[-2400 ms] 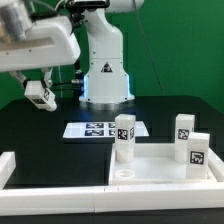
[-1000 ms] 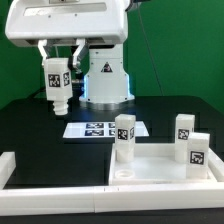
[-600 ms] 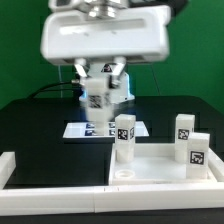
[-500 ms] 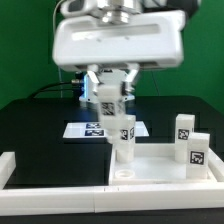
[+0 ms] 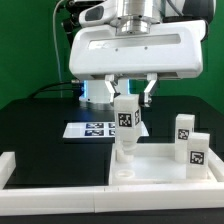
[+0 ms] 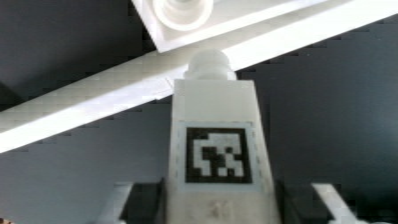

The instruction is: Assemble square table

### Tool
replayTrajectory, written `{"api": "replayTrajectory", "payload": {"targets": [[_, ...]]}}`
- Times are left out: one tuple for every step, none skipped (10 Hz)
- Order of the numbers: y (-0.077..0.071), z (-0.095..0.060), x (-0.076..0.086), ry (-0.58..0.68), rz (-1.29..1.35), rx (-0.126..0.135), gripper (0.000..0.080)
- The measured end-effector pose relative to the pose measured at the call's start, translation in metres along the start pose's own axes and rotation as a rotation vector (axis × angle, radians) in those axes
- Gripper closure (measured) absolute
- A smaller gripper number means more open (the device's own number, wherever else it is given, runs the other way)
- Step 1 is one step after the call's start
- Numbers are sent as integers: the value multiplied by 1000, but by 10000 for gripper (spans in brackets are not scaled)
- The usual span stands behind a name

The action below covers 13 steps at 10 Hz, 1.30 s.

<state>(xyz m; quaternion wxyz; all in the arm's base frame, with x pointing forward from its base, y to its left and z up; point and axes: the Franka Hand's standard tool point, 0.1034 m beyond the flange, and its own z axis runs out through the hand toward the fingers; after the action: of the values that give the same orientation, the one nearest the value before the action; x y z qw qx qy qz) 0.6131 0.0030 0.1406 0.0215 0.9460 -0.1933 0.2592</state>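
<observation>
Green wall behind, black table (image 5: 30, 125) up front, white Panda base at the back.

Gripper (image 5: 127, 92) hangs low over the table's middle, jaws narrowed on a white block leg (image 5: 125, 118), clamped near its top end. Leg held upright, tag facing the exterior camera. Wrist view: same leg (image 6: 217, 140) fills the frame between the two fingers (image 6: 143, 200), tag on its face, rounded peg at the far end.

Behind the held leg, another white leg (image 5: 126, 150) stands upright on the square slab (image 5: 160, 165). Held leg overlaps its top in the exterior view.

Slab lies flat, raised rim, at the exterior view's right front. Round hole (image 5: 122, 173) near its front corner, just below the standing leg. Wrist view shows a round socket (image 6: 178, 10) on a white part past the leg's tip.

Two more legs stand on the slab's far right side: one (image 5: 184, 128) further back, one (image 5: 196, 152) nearer, close together, both with tags showing.

Marker board (image 5: 95, 130) lies flat on the table behind the held leg, partly hidden by it.

Long white border rail (image 5: 55, 172) runs along the front edge at the exterior view's left.
</observation>
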Motion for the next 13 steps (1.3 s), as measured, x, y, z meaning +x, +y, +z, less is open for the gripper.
{"api": "replayTrajectory", "payload": {"targets": [[0, 1, -1, 0, -2, -2, 508], [0, 7, -8, 17, -11, -9, 508], [-2, 16, -16, 7, -25, -21, 508], [-5, 24, -18, 7, -37, -29, 508], [-5, 29, -20, 3, -45, -37, 508], [-3, 31, -23, -1, -49, -41, 508], [-2, 31, -24, -2, -50, -42, 508], [-3, 30, -24, -3, -51, -40, 508], [-4, 28, -25, -3, -50, -37, 508], [-4, 28, -25, -5, -50, -38, 508], [-2, 29, -26, -5, -54, -40, 508], [2, 30, -27, -5, -57, -45, 508], [4, 30, -27, -3, -56, -47, 508]]}}
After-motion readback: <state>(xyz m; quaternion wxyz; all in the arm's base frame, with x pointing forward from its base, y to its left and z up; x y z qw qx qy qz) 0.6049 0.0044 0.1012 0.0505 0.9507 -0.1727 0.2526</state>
